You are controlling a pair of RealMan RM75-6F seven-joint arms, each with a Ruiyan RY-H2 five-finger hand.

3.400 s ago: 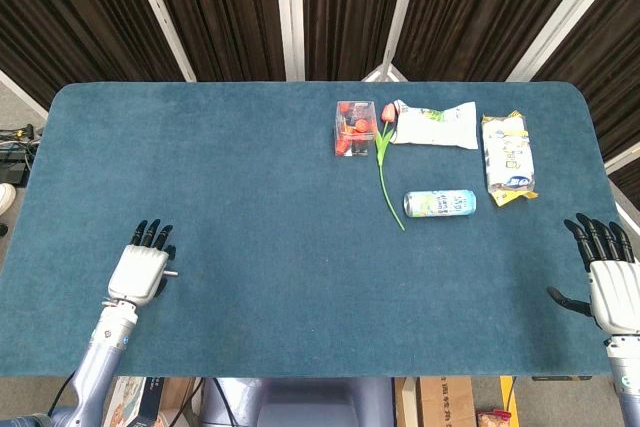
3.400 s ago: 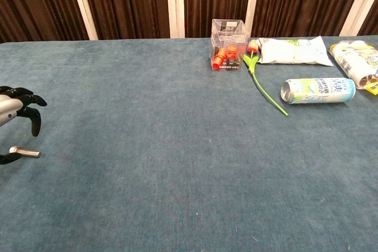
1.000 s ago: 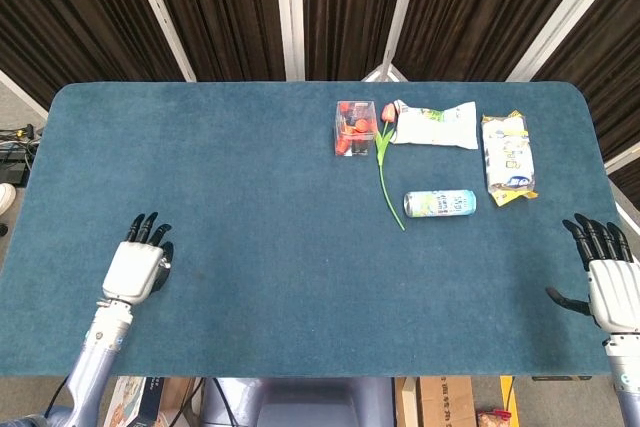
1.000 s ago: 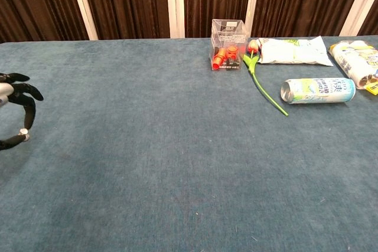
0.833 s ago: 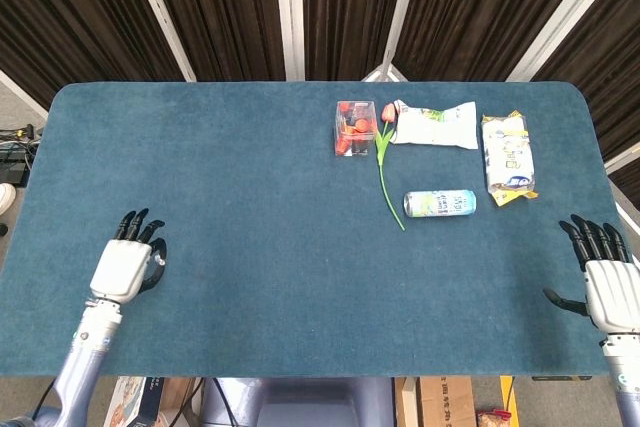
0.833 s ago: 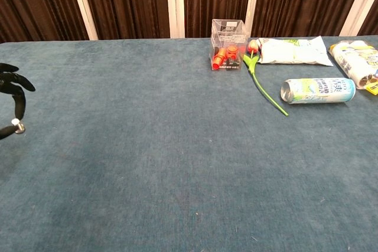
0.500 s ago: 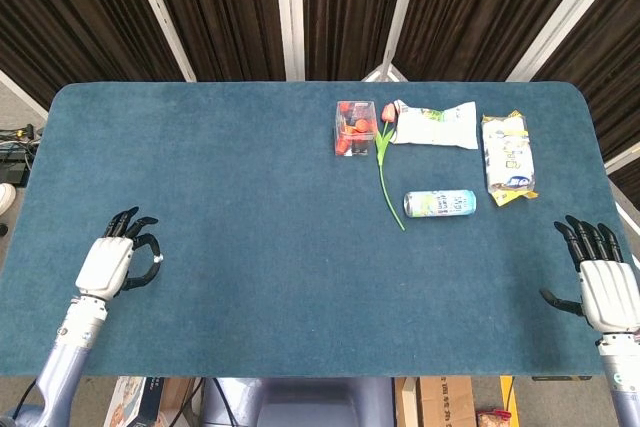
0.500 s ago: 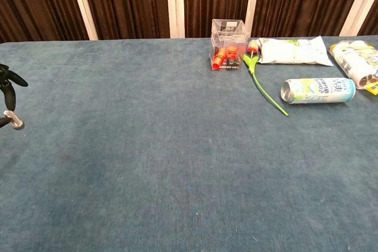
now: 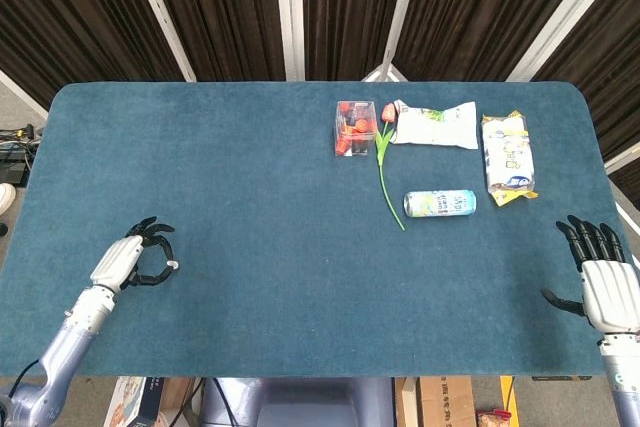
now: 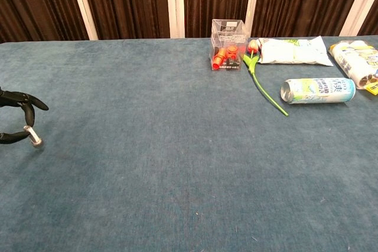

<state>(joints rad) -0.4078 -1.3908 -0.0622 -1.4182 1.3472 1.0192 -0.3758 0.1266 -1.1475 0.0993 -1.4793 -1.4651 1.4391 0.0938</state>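
Observation:
My left hand (image 9: 130, 259) hovers over the blue table (image 9: 250, 177) near its front left corner. It is turned on its side with the fingers curved above the thumb, a small silver bolt pinched between them. The chest view shows only its fingers (image 10: 22, 103) and thumb at the far left edge. My right hand (image 9: 607, 282) sits at the front right edge, back up, fingers spread, holding nothing; the chest view does not show it. The nearest thing to it is a yellow-white packet, well apart from it.
At the back right lie a clear box of red pieces (image 9: 354, 127), a tulip with a long green stem (image 9: 383, 162), a white snack bag (image 9: 435, 125), a can on its side (image 10: 318, 90) and the yellow-white packet (image 9: 507, 157).
My left hand has rolled from flat onto its side, curved its fingers toward the thumb and shifted slightly right. My right hand has barely moved. The other objects are unmoved.

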